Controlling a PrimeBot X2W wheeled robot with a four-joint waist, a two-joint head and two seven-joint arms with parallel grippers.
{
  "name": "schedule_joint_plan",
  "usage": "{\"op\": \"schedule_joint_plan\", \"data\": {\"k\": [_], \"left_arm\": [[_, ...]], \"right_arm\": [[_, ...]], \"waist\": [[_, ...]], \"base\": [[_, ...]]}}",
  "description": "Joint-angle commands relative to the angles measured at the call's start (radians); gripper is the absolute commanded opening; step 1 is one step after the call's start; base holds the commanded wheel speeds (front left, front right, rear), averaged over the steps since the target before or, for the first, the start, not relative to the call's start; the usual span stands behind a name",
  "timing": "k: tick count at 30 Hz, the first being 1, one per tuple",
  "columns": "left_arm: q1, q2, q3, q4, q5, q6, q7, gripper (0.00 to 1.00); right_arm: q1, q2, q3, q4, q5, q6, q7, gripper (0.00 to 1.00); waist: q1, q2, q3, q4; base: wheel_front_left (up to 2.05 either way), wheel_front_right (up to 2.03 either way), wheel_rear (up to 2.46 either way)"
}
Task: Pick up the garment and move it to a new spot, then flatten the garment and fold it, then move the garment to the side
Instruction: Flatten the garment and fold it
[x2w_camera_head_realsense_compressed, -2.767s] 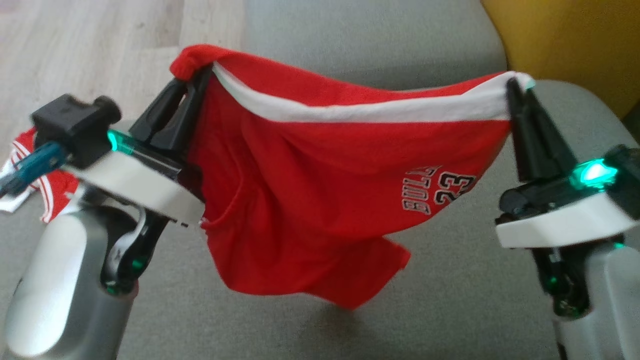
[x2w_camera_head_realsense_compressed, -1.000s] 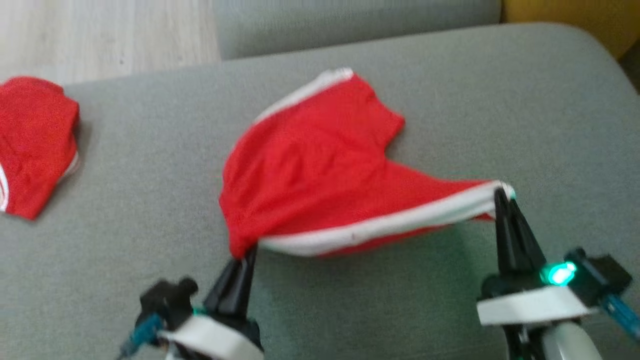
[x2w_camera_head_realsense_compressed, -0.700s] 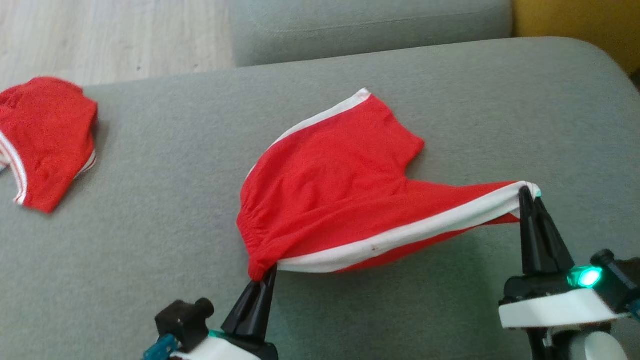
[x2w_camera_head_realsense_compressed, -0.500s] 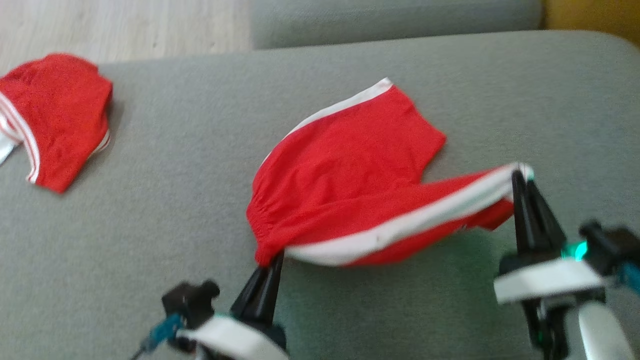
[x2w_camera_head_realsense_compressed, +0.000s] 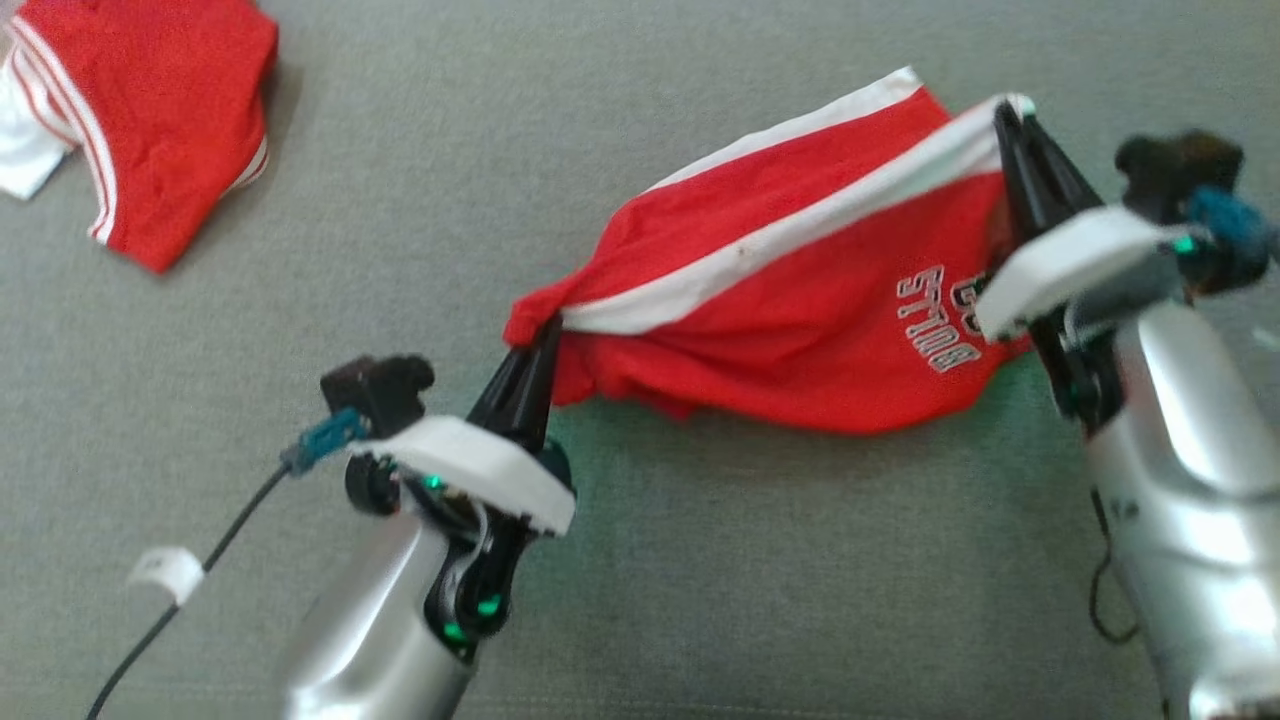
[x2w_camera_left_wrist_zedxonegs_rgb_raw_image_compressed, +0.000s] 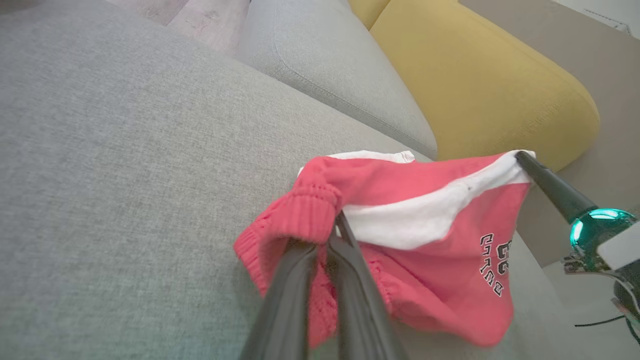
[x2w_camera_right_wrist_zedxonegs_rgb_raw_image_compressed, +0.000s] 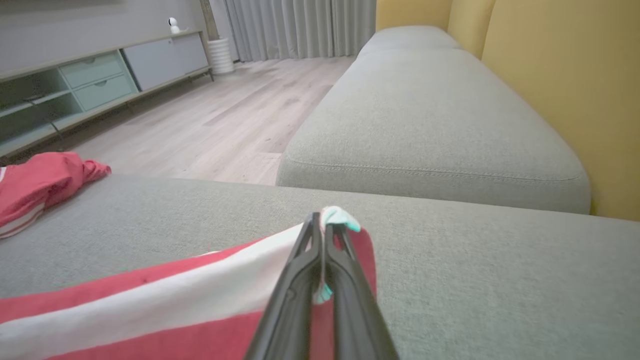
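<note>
Now we hold the red garment (x2w_camera_head_realsense_compressed: 790, 310) with both grippers, one at each end. Our left gripper (x2w_camera_head_realsense_compressed: 540, 345) is pinched tight on a bunched-up end of the cloth, low down near the middle of the head view. Our right gripper (x2w_camera_head_realsense_compressed: 1008, 125) is pinched tight on the other end, right on the white stripe (x2w_camera_head_realsense_compressed: 760, 260), up near the top right.

The garment is stretched between the two grippers, over the grey seat (x2w_camera_head_realsense_compressed: 420, 210). Its long side runs from the lower left up to the upper right in the head view, and the white stripe runs the same way, from one gripper to the other. The end at our right gripper is further from us than the end at our left gripper.

Below the stripe the red cloth sags down toward the seat. We cannot tell if it touches the seat. The letters (x2w_camera_head_realsense_compressed: 930, 320) sit near our right gripper and are turned on their side.

Another red cloth (x2w_camera_head_realsense_compressed: 170, 120) lies flat on the seat, far off to our left. A yellow cushion (x2w_camera_left_wrist_zedxonegs_rgb_raw_image_compressed: 475, 80) stands behind the seat.
</note>
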Motion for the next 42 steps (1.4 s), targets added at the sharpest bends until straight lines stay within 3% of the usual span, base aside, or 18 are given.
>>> {"op": "schedule_joint_plan", "data": {"k": [1, 13, 14, 15, 16, 17, 18, 24, 29, 34, 42], "left_arm": [[-0.046, -0.002, 0.041, -0.010, -0.007, -0.006, 0.002, 0.00], [-0.138, -0.035, 0.018, 0.090, -0.031, -0.028, 0.016, 0.00], [-0.143, -0.036, 0.016, 0.093, -0.031, -0.029, 0.016, 0.15], [-0.148, -0.038, 0.013, 0.095, -0.029, -0.030, 0.013, 0.47], [-0.152, -0.039, 0.009, 0.096, -0.026, -0.031, 0.009, 0.83], [-0.155, -0.040, 0.006, 0.097, -0.024, -0.031, 0.006, 1.00], [-0.156, -0.042, 0.001, 0.095, -0.023, -0.030, 0.000, 1.00], [-0.127, -0.034, -0.001, 0.065, -0.008, -0.022, -0.039, 1.00], [-0.062, 0.015, 0.003, 0.015, 0.035, 0.005, -0.093, 1.00], [0.008, 0.072, 0.020, -0.047, 0.075, 0.048, -0.145, 1.00], [0.091, 0.138, 0.061, -0.190, 0.121, 0.142, -0.188, 1.00]], "right_arm": [[-0.056, -0.004, 0.038, 0.012, 0.010, 0.008, -0.004, 0.00], [-0.335, -0.018, 0.128, 0.392, 0.075, 0.008, -0.073, 0.00], [-0.352, -0.016, 0.136, 0.416, 0.072, 0.008, -0.083, 0.00], [-0.367, -0.012, 0.145, 0.437, 0.074, 0.008, -0.093, 0.00], [-0.379, -0.008, 0.155, 0.456, 0.079, 0.008, -0.103, 0.24], [-0.391, -0.004, 0.163, 0.475, 0.085, 0.008, -0.112, 0.69], [-0.410, -0.001, 0.181, 0.510, 0.096, 0.008, -0.130, 1.00], [-0.438, -0.002, 0.216, 0.574, 0.126, 0.008, -0.182, 1.00], [-0.441, -0.019, 0.250, 0.612, 0.157, 0.008, -0.205, 1.00], [-0.421, -0.042, 0.287, 0.645, 0.183, 0.008, -0.200, 1.00], [-0.354, -0.095, 0.330, 0.708, 0.249, 0.008, -0.080, 1.00]], "waist": [[-0.0003, 0.0000, 0.023, 0.019], [-0.0003, 0.0000, 0.052, 0.052], [-0.0003, 0.0000, 0.054, 0.056], [-0.0003, 0.0000, 0.056, 0.059], [-0.0003, 0.0000, 0.057, 0.063], [-0.0003, 0.0000, 0.059, 0.066], [-0.0003, 0.0000, 0.060, 0.071], [-0.0003, 0.0000, 0.054, 0.084], [-0.0003, 0.0000, 0.026, 0.081], [-0.0003, 0.0000, -0.016, 0.075], [-0.0003, 0.0000, -0.037, 0.099]], "base": [[0.00, 0.00, 0.00], [0.00, 0.00, 0.00], [0.00, 0.00, 0.00], [0.00, 0.00, 0.00], [0.00, 0.00, 0.00], [0.00, 0.00, 0.00], [0.00, 0.00, 0.00], [0.00, 0.00, 0.00], [0.00, 0.00, 0.00], [0.00, 0.00, 0.00], [0.00, 0.00, 0.00]]}}
